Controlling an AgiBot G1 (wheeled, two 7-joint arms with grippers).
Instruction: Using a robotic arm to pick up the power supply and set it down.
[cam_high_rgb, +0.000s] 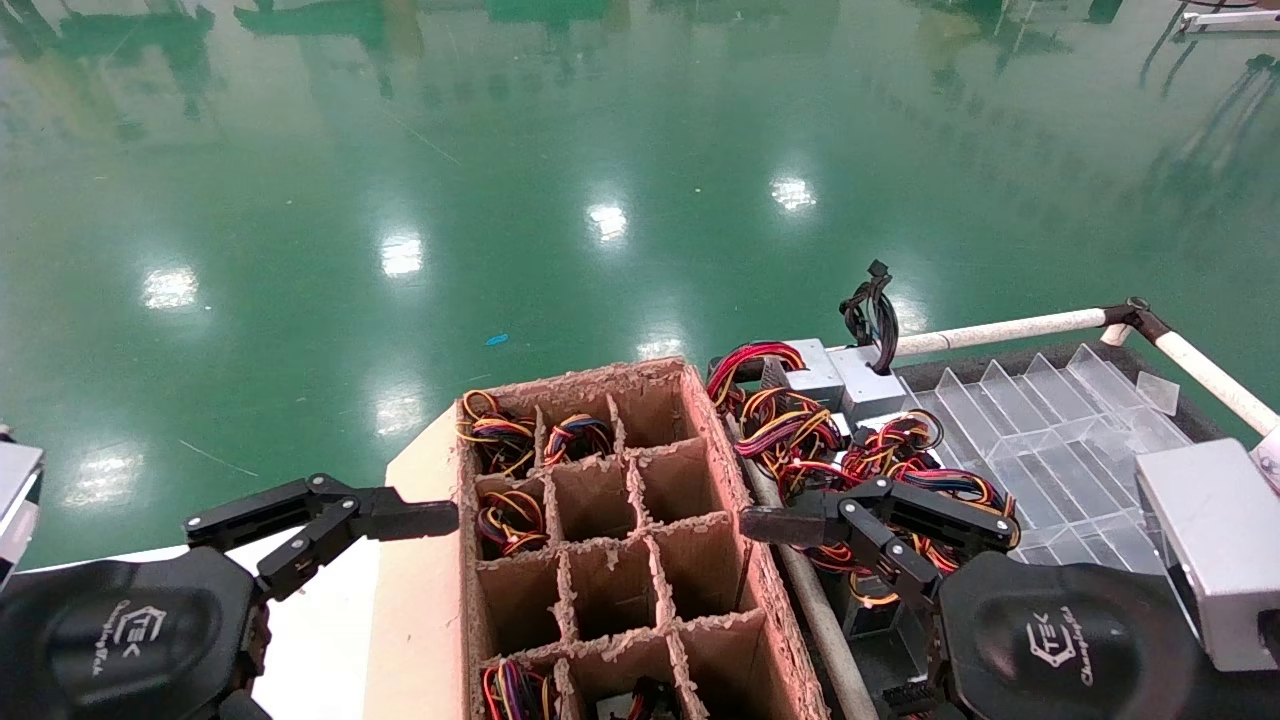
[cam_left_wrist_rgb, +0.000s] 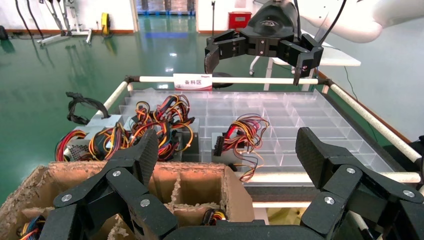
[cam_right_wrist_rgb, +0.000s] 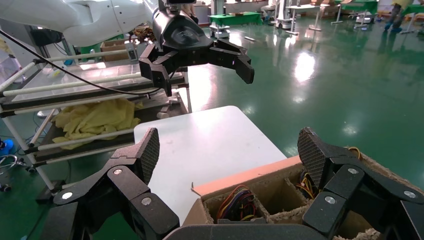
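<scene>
Several power supplies, grey boxes (cam_high_rgb: 815, 375) with red, yellow and orange wire bundles (cam_high_rgb: 790, 432), lie at the near left of the cart's clear tray (cam_high_rgb: 1050, 440). In the left wrist view one power supply (cam_left_wrist_rgb: 223, 148) lies apart from the pile (cam_left_wrist_rgb: 150, 125). My right gripper (cam_high_rgb: 800, 570) hangs open over those wires, beside the carton's right wall, holding nothing. It also shows in its own view as the right gripper (cam_right_wrist_rgb: 230, 150). My left gripper (cam_high_rgb: 380, 560) is open and empty at the carton's left side, above the white table; its own view shows the left gripper (cam_left_wrist_rgb: 227, 150).
A brown divided carton (cam_high_rgb: 745, 560) stands between the arms. Wired units fill some cells (cam_high_rgb: 500, 435), (cam_high_rgb: 510, 520); others are bare. The cart has white rails (cam_high_rgb: 1000, 328). A black-only cable bundle (cam_high_rgb: 870, 315) sticks up at its far corner. The white table (cam_right_wrist_rgb: 210, 145) lies left.
</scene>
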